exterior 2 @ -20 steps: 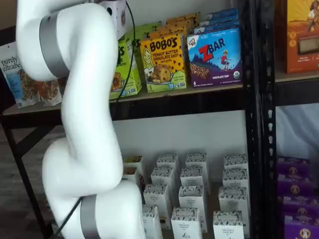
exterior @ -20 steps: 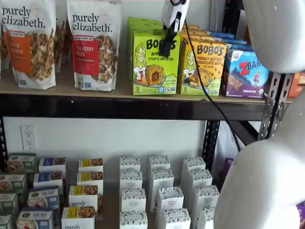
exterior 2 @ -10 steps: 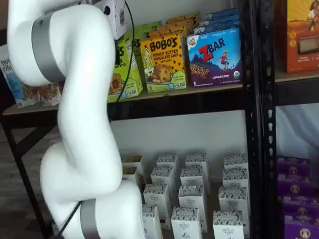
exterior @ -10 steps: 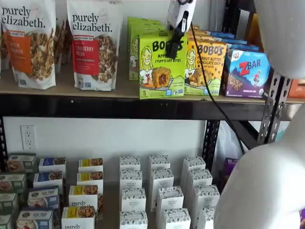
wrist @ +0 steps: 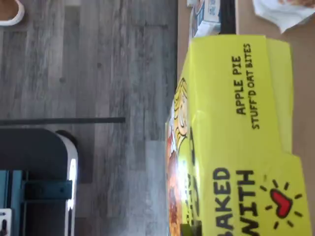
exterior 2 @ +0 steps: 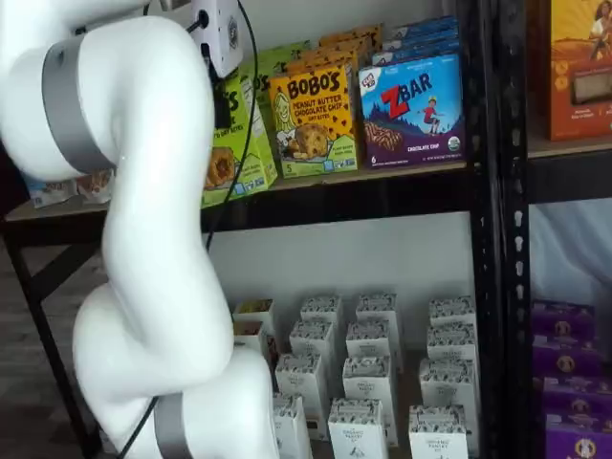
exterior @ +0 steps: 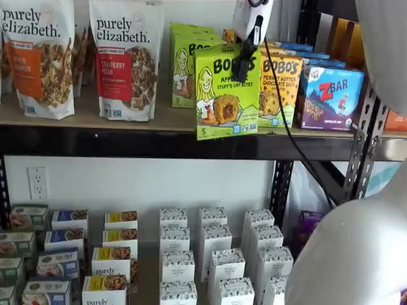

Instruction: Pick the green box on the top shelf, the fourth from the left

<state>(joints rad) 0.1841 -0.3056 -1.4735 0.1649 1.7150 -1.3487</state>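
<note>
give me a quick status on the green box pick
Gripper shut on the green box. Box tilted, its base out past the front edge of the top shelf. Nothing in its path; yellow box stays put beside it.

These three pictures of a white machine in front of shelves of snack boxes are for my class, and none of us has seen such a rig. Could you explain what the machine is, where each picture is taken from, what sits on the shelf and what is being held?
The white machine is a jointed robot arm. At its end is a gripper, a white body with two black fingers, shut on the lime-green Bobo's Apple Pie carton.

Two pictures come from fixed cameras facing the shelves. The third comes from a camera on the arm's wrist, looking down on the same green carton with grey floor beyond it.

The tan wooden top shelf carries Purely Elizabeth granola bags, more green cartons, a yellow-orange Bobo's peanut butter box and a blue ZBar box. The held carton pokes out over the shelf's front edge, tilted.

Below stand rows of small white boxes.
</note>
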